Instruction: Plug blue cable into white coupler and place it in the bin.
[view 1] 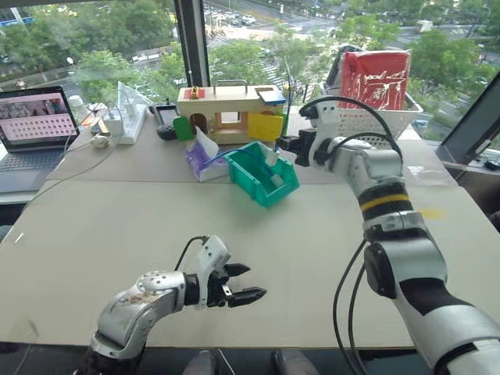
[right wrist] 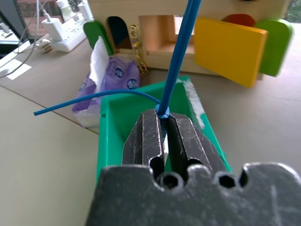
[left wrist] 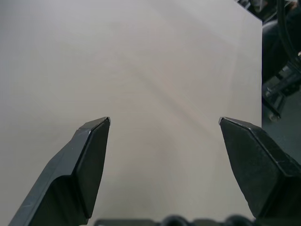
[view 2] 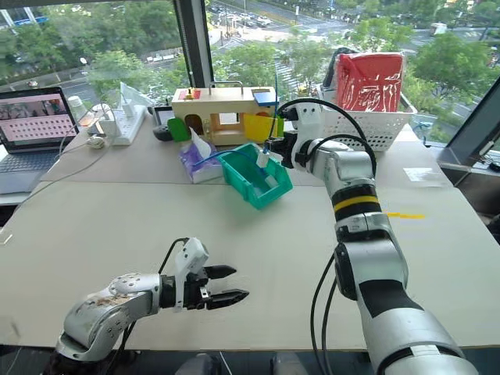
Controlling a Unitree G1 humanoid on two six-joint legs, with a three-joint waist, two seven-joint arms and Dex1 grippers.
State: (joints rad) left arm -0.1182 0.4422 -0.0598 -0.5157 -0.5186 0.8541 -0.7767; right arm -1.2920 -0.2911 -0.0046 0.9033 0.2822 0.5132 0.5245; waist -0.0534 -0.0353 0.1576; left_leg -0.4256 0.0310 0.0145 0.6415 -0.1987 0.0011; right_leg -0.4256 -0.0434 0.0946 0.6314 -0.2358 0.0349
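My right gripper (right wrist: 162, 115) hangs over the teal bin (view 1: 269, 194), which stands on the far part of the table. Its fingers are shut on the end of the blue cable (right wrist: 178, 61). A sliver of the white coupler (right wrist: 166, 147) shows between the fingers. From the fingertips one stretch of cable rises away, and another arcs off over the bin's edge toward the purple tissue pack. My left gripper (view 1: 254, 282) is low over the near part of the table, far from the bin. It is open, and nothing is between its fingers (left wrist: 91, 155).
A purple tissue pack (view 1: 205, 160) lies against the bin's left side. Behind it stands a wooden toy house (view 1: 230, 109) with coloured doors. At the back right is a white lattice basket (view 1: 375, 121) holding a red bag. A laptop (view 1: 31, 133) and a power strip (view 1: 129, 125) sit at the far left.
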